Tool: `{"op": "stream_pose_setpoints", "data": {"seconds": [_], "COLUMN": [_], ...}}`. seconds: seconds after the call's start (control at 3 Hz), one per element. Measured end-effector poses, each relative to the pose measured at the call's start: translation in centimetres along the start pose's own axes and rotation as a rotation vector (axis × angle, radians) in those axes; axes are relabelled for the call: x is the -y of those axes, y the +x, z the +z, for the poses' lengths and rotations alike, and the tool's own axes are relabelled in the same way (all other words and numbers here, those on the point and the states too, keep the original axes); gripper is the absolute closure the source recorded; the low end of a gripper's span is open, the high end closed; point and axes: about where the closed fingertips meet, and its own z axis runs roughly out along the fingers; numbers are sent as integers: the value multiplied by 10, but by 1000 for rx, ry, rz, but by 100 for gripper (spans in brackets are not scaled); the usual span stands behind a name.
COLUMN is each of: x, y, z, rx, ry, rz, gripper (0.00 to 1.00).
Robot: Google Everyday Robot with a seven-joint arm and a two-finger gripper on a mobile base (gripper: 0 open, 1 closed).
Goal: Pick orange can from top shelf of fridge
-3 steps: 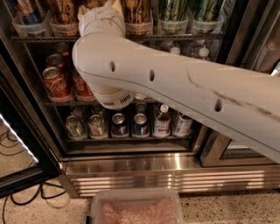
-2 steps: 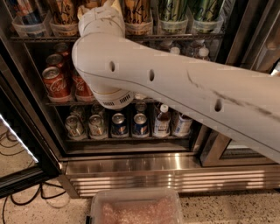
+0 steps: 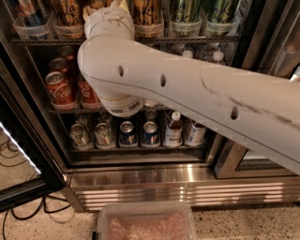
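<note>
Orange cans stand in clear trays on the top shelf (image 3: 201, 39) of the fridge (image 3: 140, 176): one at the left (image 3: 68, 11) and one further right (image 3: 146, 11). My white arm (image 3: 187, 98) reaches up from the right across the fridge front. My gripper (image 3: 107, 16) is at the top shelf between these two orange cans, at the frame's upper edge. Its wrist hides whatever stands in the tray behind it. Only the lower parts of the cans show.
Green cans (image 3: 183, 10) stand right of the orange ones, a blue can (image 3: 28, 11) at the left. Red cola cans (image 3: 58, 86) stand at the left of the middle shelf, with small cans (image 3: 126, 133) and a bottle (image 3: 174, 129) below. The open door (image 3: 21, 154) is at left, and a plastic tub (image 3: 145, 222) is on the floor.
</note>
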Motion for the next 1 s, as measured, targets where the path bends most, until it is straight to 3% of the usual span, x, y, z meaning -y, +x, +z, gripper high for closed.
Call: {"op": "stream_pose_setpoints", "data": {"seconds": [1.0], "x": [13], "y": [-34], "z": [-8], "rx": [33], "ry": [-22], "rz": [101], "gripper": [100]}}
